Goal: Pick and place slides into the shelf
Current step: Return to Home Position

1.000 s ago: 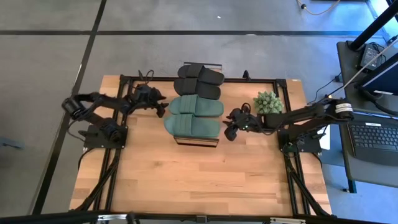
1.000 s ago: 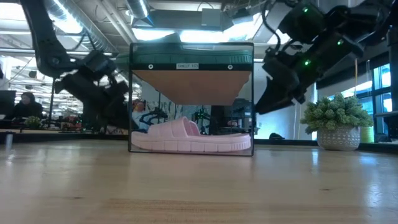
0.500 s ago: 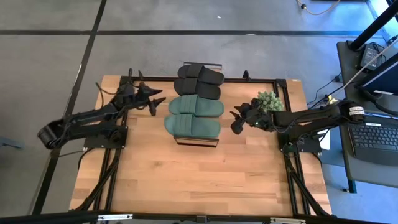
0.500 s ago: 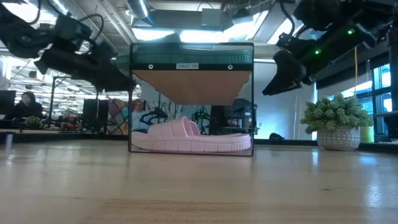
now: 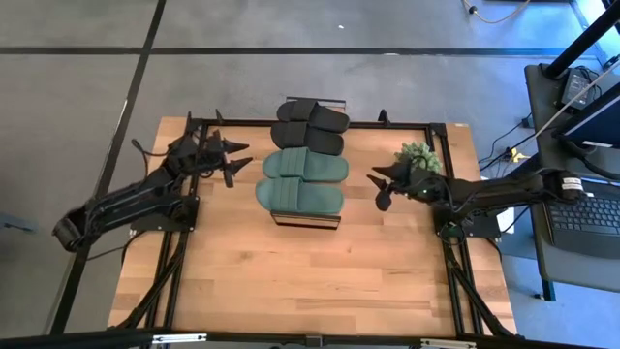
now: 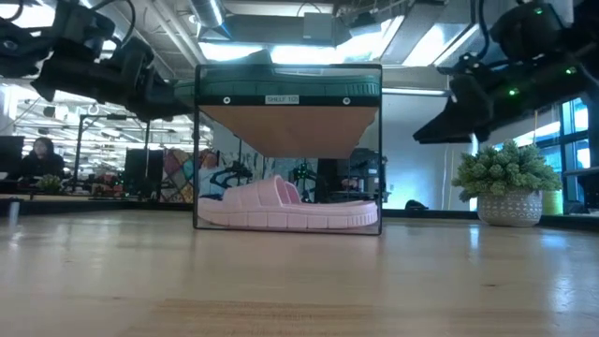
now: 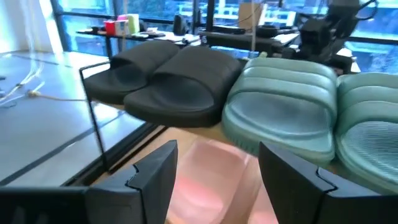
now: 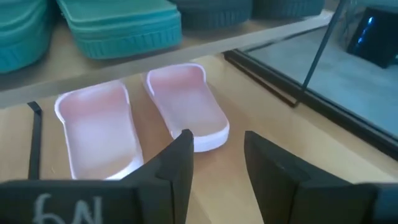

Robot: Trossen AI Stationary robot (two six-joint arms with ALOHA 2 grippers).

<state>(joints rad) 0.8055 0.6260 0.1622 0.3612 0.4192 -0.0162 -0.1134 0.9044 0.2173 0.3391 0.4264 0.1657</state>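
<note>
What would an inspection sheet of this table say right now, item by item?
Surface: wooden table, no spills seen.
Job's things: rack carries green sandals and black sandals on top; pink sandals lie side by side beneath.
Clutter: potted plant beside the right arm.
Pincers: left pincer open, empty, off the rack's left side; right pincer open, empty, off its right side.
Cables: wires past the table's right edge.
Surroundings: laptop on a side desk; grey floor; a seated person far behind.
</note>
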